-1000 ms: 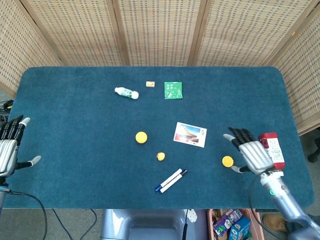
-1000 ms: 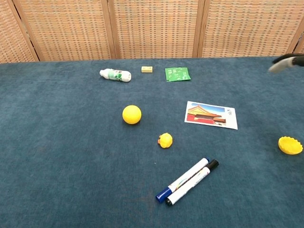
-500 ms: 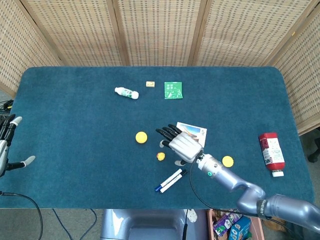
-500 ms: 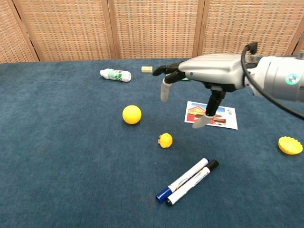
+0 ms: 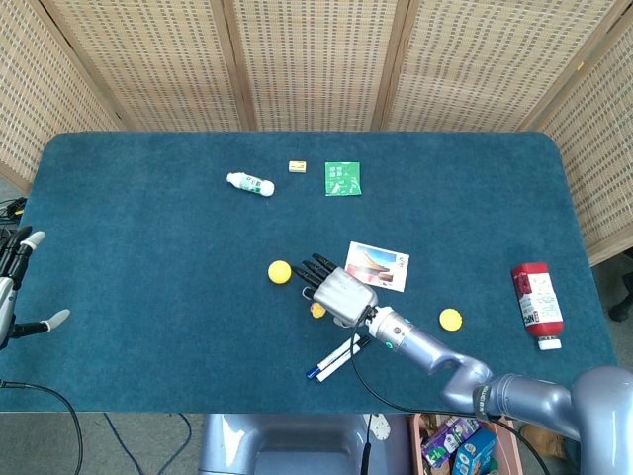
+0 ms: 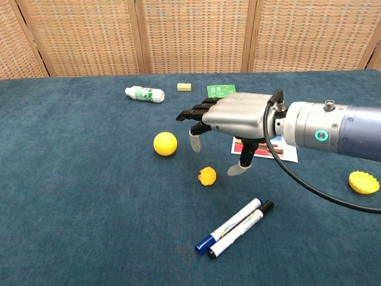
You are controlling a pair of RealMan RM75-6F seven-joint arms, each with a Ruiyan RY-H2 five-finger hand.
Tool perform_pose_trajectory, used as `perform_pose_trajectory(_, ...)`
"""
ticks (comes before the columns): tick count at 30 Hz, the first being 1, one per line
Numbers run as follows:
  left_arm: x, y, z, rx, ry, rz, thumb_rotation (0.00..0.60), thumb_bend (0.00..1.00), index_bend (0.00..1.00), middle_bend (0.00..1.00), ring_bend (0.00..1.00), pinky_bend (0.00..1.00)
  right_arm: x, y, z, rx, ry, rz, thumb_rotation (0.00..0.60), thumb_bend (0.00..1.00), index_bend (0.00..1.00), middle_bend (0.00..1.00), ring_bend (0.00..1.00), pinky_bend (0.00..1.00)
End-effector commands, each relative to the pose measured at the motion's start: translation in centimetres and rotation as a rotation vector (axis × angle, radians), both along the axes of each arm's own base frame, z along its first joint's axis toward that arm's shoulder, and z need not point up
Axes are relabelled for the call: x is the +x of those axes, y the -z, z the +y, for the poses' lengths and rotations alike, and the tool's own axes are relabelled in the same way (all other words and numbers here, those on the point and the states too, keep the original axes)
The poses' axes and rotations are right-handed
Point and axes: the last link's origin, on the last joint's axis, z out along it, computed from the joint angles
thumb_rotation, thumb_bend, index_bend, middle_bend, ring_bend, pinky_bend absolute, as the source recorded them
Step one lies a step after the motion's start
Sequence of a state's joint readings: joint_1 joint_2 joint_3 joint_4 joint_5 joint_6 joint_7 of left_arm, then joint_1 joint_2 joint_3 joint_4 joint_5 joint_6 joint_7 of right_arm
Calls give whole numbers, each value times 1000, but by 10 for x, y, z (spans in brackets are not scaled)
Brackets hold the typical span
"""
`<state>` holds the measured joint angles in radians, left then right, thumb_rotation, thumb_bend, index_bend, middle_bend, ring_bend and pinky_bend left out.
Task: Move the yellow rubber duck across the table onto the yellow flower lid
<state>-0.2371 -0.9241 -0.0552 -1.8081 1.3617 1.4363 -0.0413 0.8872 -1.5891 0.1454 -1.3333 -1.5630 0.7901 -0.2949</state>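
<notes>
The small yellow rubber duck (image 6: 207,176) sits on the blue table just left of centre; in the head view most of the duck (image 5: 316,311) shows under my right hand. That right hand (image 6: 229,119) (image 5: 334,288) hovers palm down above the duck, fingers spread and empty, thumb hanging down to the duck's right. The yellow flower lid (image 6: 364,182) (image 5: 450,319) lies flat far to the right. At the table's left edge my left hand (image 5: 14,287) stays open, away from everything.
A yellow ball (image 6: 165,143) lies left of the duck. Two markers (image 6: 234,227) lie in front of it, a postcard (image 6: 274,150) behind my right hand. A small bottle (image 6: 144,93), an eraser (image 6: 184,87) and a green packet (image 5: 342,179) sit at the back. A red bottle (image 5: 535,303) lies far right.
My right hand swept from the right side of the table leftward past the lid and has lowered over the duck. The left hand drew slightly back off the left edge.
</notes>
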Motion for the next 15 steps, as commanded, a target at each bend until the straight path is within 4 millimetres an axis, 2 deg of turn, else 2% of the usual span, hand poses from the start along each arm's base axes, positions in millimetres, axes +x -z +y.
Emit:
perform_pose_trajectory(1, 0, 1, 0, -4, 0, -1, 600, 0, 0, 0, 0, 0, -5, 8, 2, -13, -42, 26, 600, 169, 346, 0, 0, 0)
perform_pose_trajectory(15, 1, 2, 1, -12, -1, -4, 600, 0, 0, 0, 0, 0, -9, 26, -4, -29, -60, 48, 600, 169, 346, 0, 0, 0)
